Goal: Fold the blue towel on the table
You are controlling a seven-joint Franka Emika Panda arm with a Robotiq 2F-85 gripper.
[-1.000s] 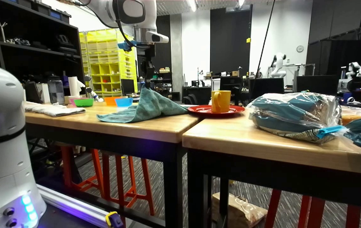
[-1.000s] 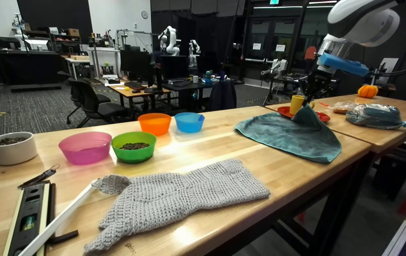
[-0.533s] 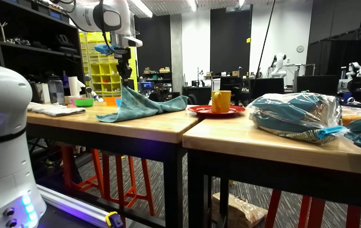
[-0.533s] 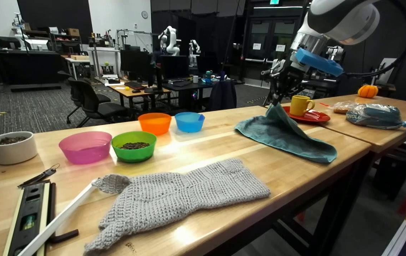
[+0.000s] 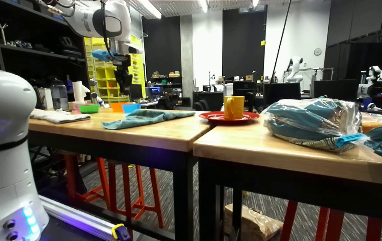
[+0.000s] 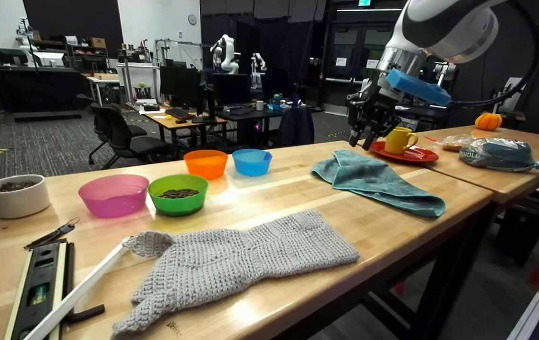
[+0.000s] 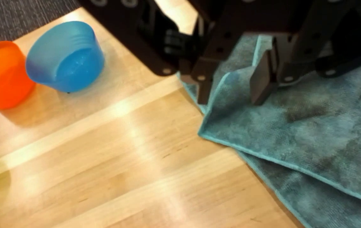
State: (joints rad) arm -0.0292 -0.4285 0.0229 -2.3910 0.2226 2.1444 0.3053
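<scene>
While the gripper (image 7: 231, 96) hovers above, jaws parted | the blue towel (image 6: 374, 181) lies partly doubled over itself on the table (image 6: 288, 175) | yellow mug (image 6: 394, 140) on red plate (image 6: 421, 155) nearby

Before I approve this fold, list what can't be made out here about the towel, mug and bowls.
Blue towel: partly hidden by the gripper and cut off by the right and bottom edges, wrist view.
Yellow mug: inside bottom hidden by its wall, both exterior views.
Orange bowl: cut off by the left edge, wrist view.
Brown bits in the green bowl: too small to identify, in an exterior view.
</scene>
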